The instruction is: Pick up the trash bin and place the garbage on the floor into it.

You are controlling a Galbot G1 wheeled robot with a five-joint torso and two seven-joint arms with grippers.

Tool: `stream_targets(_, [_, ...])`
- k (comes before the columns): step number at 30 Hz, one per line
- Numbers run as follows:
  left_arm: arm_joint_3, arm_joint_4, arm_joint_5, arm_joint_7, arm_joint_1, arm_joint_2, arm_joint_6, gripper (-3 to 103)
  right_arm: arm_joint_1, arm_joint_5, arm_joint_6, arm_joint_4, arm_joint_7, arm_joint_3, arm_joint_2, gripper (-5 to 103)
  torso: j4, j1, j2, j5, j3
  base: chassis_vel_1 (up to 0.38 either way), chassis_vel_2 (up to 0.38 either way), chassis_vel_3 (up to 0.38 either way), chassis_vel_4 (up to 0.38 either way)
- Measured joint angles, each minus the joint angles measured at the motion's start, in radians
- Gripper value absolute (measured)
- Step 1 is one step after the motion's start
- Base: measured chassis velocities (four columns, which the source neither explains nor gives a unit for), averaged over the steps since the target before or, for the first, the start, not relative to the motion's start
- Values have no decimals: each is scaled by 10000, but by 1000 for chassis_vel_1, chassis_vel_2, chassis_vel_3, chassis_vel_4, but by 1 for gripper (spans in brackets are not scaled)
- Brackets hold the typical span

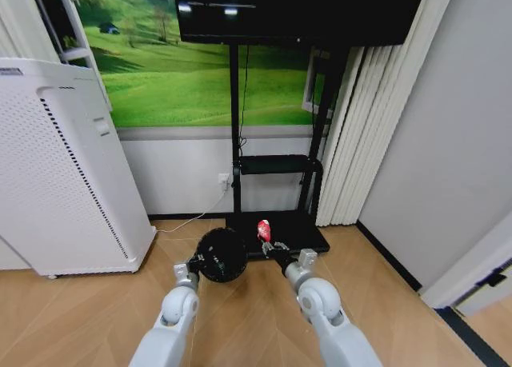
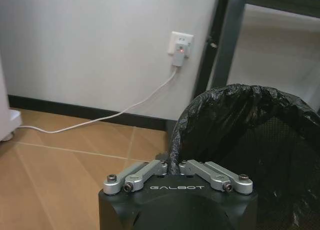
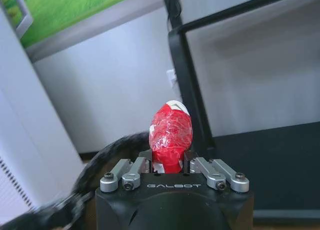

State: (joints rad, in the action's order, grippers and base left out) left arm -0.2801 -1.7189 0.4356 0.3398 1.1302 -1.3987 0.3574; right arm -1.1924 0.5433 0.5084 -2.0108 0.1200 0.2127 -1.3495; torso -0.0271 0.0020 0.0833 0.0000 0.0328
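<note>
The trash bin (image 1: 222,255), round and black with a glossy black bag lining, sits low in the middle of the head view, just left of centre. The left gripper (image 1: 194,263) is at its left edge, closed on the rim; in the left wrist view the fingers pinch the crinkled bag edge (image 2: 174,155) at the bottom centre of the frame, with the bin (image 2: 245,140) filling the lower right.

Just right of the bin in the head view, a piece of garbage (image 1: 262,229), a red wrapper with a little white at its top, stands in the right gripper (image 1: 274,245). In the right wrist view the wrapper (image 3: 171,136) rises from between the narrowed fingers at the centre of the frame, held at its lower end, and the dark curve of the bin's rim (image 3: 107,157) shows lower left, beside and below it.

Behind both, a black stand base (image 1: 300,231) lies on the floor (image 1: 240,319). A tall white perforated appliance (image 1: 64,167) occupies the left of the head view, and a white cable (image 2: 100,117) runs to a wall socket (image 2: 180,44) in the upper middle of the left wrist view.
</note>
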Motion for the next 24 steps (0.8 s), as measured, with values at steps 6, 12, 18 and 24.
stream_targets(6, [521,230,-88,50,-209,-270,1,4,42,-609,166,677,-145,-999,-108,30,1,0,0,1,0,0,0,0,0])
stream_targets(12, [476,219,-87,29,-211,-224,0,4,156,-909,214,980,-117,-1368,-188,40,2,1,0,0,0,0,0,0,0])
stream_targets(18, [345,146,-72,-62,-196,-174,-1,4,261,-944,325,959,-14,-1530,-149,61,2,0,0,0,0,0,0,0,0])
stream_targets(24, [277,-142,-84,-82,-30,-154,-7,4,298,-805,278,961,499,-1120,-169,83,-1,0,0,-1,1,0,0,0,0])
